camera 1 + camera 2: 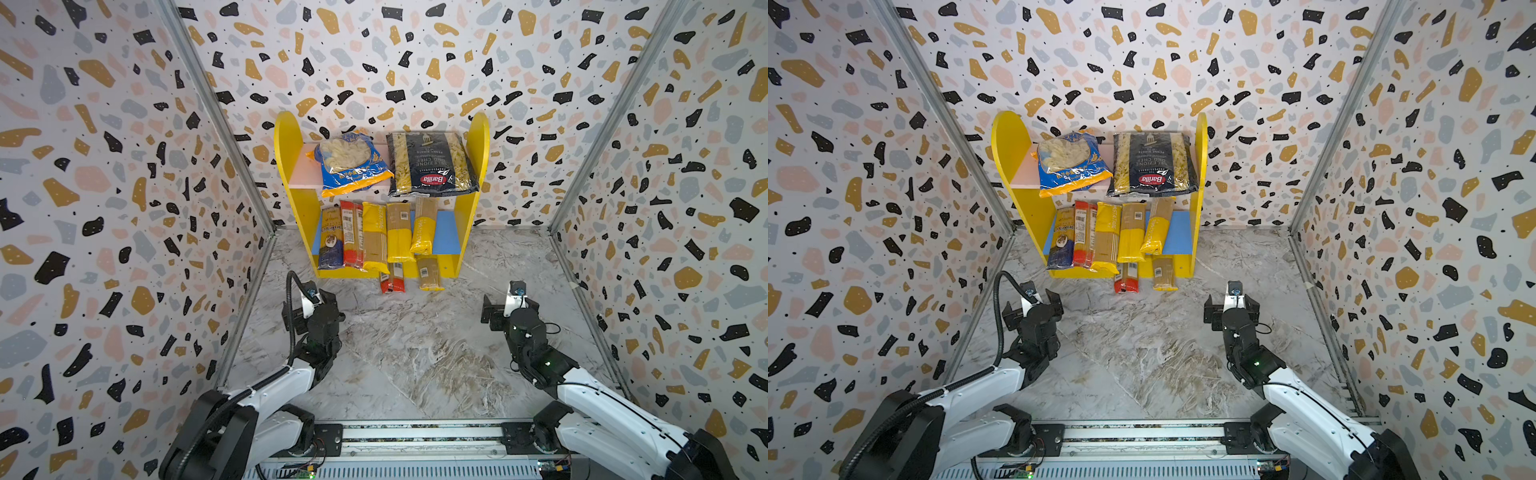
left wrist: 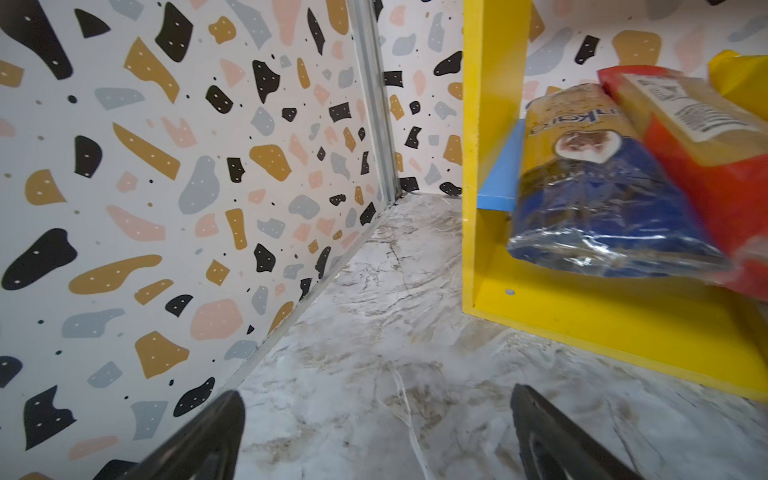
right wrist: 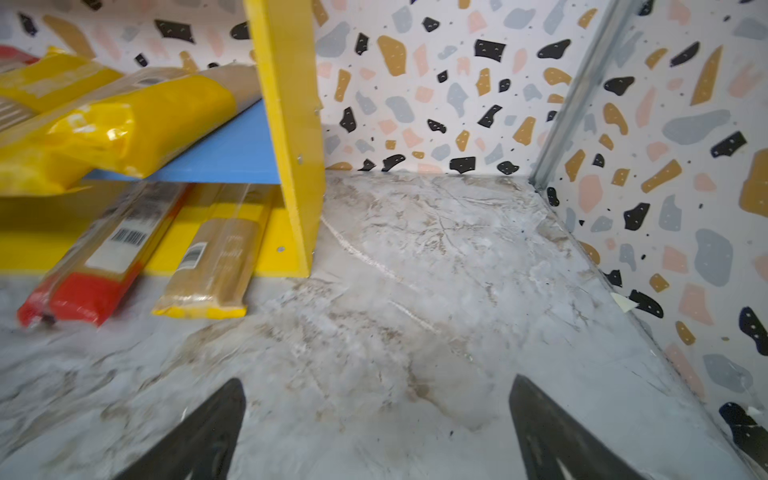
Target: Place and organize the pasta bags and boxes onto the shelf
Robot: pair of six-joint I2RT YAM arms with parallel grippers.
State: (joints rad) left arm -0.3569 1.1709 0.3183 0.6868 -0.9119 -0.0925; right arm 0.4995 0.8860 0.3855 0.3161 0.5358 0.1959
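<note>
As they lie on the shelf (image 1: 286, 145), spaghetti packs (image 1: 375, 237) run front-to-back — ends overhanging.

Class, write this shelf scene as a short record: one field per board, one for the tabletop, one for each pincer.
pink board: blue-orange pasta bag and navy Barilla bag, side by side
blue board: five long spaghetti packs in a row
tabletop: red-ended pack and yellow-ended pack, near ends on it, far ends hidden under the blue board
left pincer: open, empty
right pincer: open, empty
</note>
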